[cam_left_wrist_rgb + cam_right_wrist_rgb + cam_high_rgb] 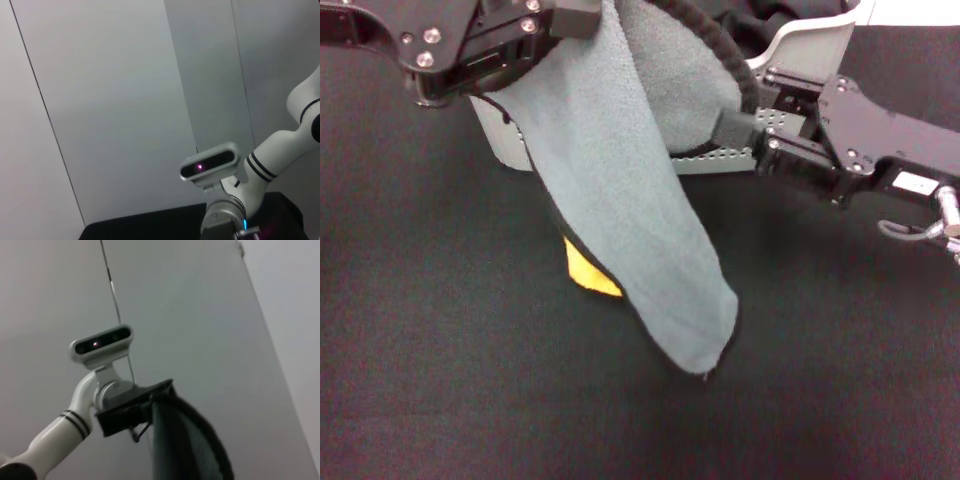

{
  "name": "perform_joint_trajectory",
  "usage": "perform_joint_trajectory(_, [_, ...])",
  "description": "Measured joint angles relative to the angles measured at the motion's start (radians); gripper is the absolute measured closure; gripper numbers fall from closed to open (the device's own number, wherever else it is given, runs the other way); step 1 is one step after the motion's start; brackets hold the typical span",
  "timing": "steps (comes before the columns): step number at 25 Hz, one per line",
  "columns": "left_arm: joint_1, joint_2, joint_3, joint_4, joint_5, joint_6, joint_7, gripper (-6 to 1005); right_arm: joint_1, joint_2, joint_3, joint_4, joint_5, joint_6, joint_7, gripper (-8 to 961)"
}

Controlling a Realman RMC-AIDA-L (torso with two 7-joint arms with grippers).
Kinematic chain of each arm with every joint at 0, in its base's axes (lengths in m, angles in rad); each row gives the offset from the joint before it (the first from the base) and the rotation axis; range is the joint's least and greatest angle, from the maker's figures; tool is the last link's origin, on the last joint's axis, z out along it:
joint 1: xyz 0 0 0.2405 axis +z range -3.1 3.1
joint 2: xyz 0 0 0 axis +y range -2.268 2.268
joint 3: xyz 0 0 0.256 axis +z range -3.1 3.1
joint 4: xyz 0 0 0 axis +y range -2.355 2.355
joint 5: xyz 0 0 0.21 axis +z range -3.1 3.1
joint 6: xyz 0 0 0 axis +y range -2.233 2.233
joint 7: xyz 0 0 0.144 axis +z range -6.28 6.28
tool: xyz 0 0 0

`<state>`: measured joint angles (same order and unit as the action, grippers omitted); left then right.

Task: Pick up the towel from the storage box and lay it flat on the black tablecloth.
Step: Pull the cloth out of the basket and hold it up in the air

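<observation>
Fingers of our left gripper pinch the towel's top edge, holding it aloft.

Our left gripper (pixel 570 20) clamps one upper corner of the towel (pixel 620 200); our right gripper (pixel 732 128) is closing on its black-edged border further along. We see the cloth hang in a long grey fold over the black tablecloth (pixel 440 350), yellow reverse showing, in front of the storage box (pixel 720 160), which it partly hides.

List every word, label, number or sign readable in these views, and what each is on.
None can be read.
White sticker on the right arm: print too blurred to read.
The towel, storage box and black tablecloth: no text visible.
</observation>
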<state>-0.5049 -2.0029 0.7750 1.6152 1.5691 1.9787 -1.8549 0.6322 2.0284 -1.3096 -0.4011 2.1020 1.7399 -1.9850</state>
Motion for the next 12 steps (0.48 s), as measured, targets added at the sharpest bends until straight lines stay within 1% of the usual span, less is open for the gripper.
perform_joint_trajectory(12, [-0.008,-0.006,0.000,0.000,0.020,0.000,-0.001,971,-0.004,0.000,-0.012,-0.001,0.008,0.010,-0.008,618])
